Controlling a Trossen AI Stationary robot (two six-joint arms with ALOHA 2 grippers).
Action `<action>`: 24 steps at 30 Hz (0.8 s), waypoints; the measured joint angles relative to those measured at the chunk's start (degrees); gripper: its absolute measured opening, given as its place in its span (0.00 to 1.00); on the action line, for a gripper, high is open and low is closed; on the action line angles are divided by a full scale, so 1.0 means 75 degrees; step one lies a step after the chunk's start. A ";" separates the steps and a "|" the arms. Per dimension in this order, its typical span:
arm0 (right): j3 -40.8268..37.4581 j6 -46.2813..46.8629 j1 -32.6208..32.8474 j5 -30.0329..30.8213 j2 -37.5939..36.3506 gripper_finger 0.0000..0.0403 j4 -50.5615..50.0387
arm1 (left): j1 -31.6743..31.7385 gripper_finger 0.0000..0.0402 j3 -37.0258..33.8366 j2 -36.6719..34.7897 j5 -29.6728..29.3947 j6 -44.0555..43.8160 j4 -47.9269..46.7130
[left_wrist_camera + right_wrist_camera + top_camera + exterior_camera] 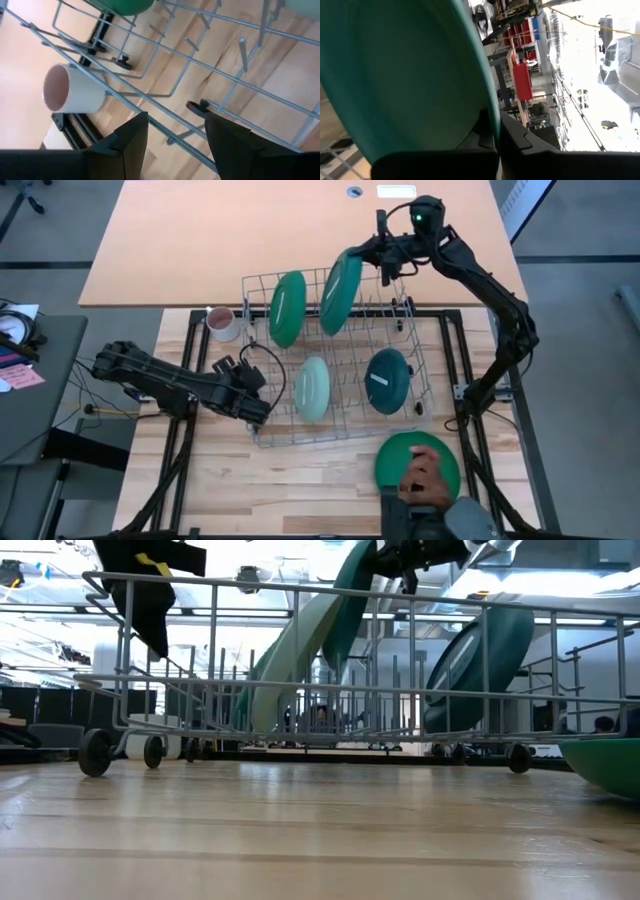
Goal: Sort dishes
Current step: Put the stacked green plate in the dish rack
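A wire dish rack (430,395) stands mid-table. In it stand a large dark green plate (287,308), a pale mint plate (312,388) and a dark teal plate (388,380). My right gripper (374,258) is at the rack's far side, shut on a second large green plate (340,292) that is tilted over the rack. A third large green plate (415,455) lies on the table at the near right under a person's hand (425,480). My left gripper (238,370) is open and empty beside the rack's left side (172,145). My right gripper pinches the upper rim (493,119) of the large green plate between its two fingers, coming from the far right, above the rack. The plate stands tilted on edge. Its lower part (335,640) reaches down inside the rack; I cannot tell whether it rests on the wires.
A pinkish-white mug (222,323) stands upright outside the rack's far left corner and shows in the left wrist view (72,91). The rack stands on small wheels (95,752). A larger tan table (200,240) lies beyond.
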 joint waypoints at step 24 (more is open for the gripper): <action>-0.0002 -0.0232 -0.0214 -0.0979 0.0919 0.00 0.0740 | -0.0136 0.47 0.0475 -0.0374 -0.1262 -0.0908 -0.1419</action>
